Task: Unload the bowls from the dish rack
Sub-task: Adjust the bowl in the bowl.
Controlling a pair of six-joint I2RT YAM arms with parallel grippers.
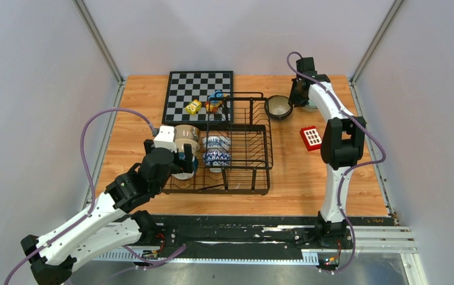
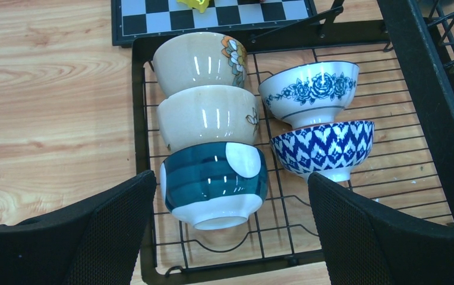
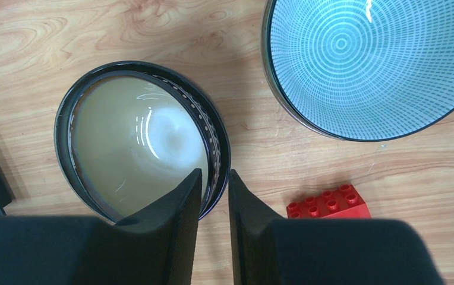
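My left gripper (image 2: 230, 178) hangs wide open over the teal-banded bowl (image 2: 204, 169), the nearest of five lying on their sides at the left end of the dish rack (image 1: 249, 151), centre frame. At upper right, my right gripper (image 3: 213, 176) straddles the rim of the dark bowl (image 3: 135, 133) on the table (image 1: 308, 178). Its fingers are nearly together, but I cannot tell whether they pinch the rim.

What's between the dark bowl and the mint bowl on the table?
Nothing: the right wrist view shows bare table between dark bowl and mint bowl.
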